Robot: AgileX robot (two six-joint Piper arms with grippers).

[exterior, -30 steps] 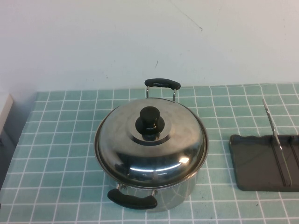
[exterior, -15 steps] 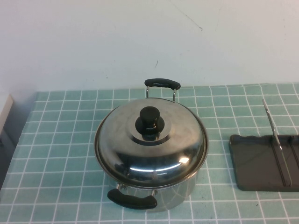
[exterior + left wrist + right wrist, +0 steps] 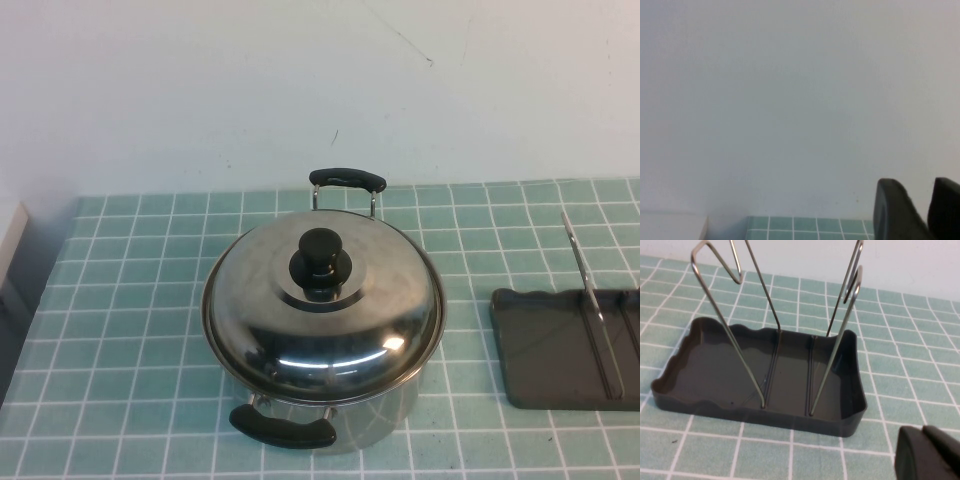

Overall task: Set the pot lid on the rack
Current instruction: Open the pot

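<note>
Task not yet begun, as judged: the pot lid is seated on the pot near the middle of the surface, knob upward; being round, no long axis is shown. The rack is set at the right edge, its long side apparently running parallel to the far edge, wire dividers upright and unoccupied. The left pincer, fingers slightly apart, faces the wall. The right pincer, fingers seemingly together, is held just beside the rack. Lifting and racking remain.
</note>
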